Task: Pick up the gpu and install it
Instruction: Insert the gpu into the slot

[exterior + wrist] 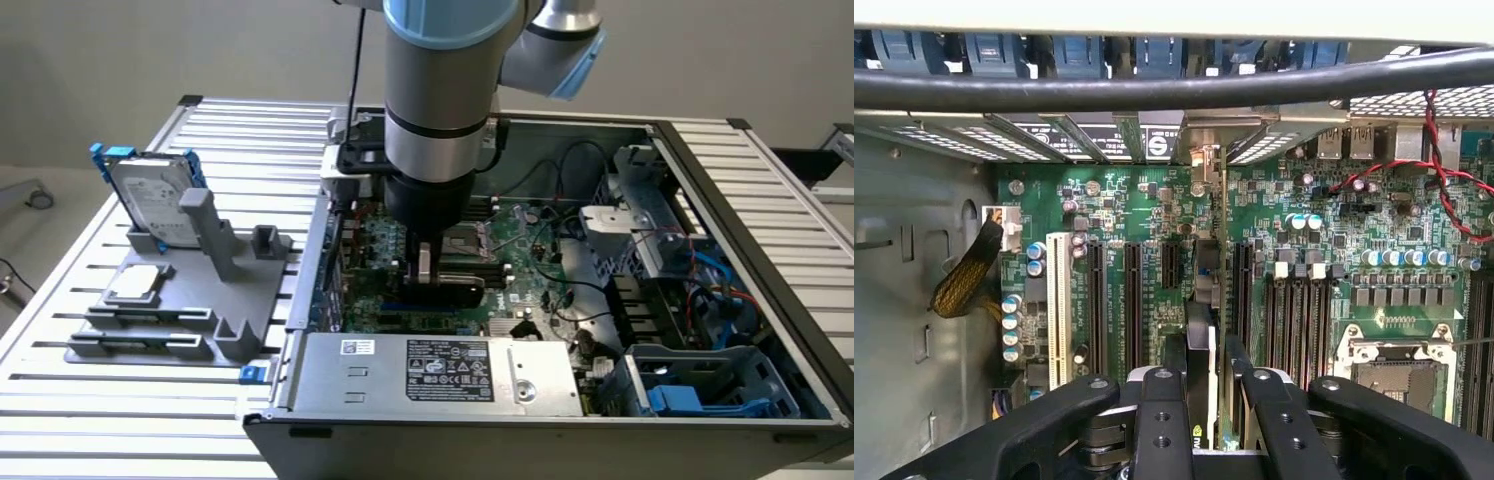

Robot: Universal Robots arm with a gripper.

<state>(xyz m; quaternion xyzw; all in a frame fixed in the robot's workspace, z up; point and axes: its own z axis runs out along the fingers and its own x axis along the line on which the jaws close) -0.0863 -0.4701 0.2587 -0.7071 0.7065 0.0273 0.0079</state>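
Gpu lifted and brought to the slots; seating not confirmed.
The hand [1208,385], half-closed, grips the flat green-and-black gpu with silver bracket [1199,345] edge-on over the green motherboard [1124,205], mid-case in the open grey computer case [755,205].

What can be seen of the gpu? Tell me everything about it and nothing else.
The gpu is a small flat card with a glossy black, round-cornered cover. It stands on edge inside the open computer case, low over the green motherboard and in line with the long black expansion slots. The gripper is shut on it, with one of its black fingers against each flat side. Whether its lower edge is seated in a slot cannot be told.
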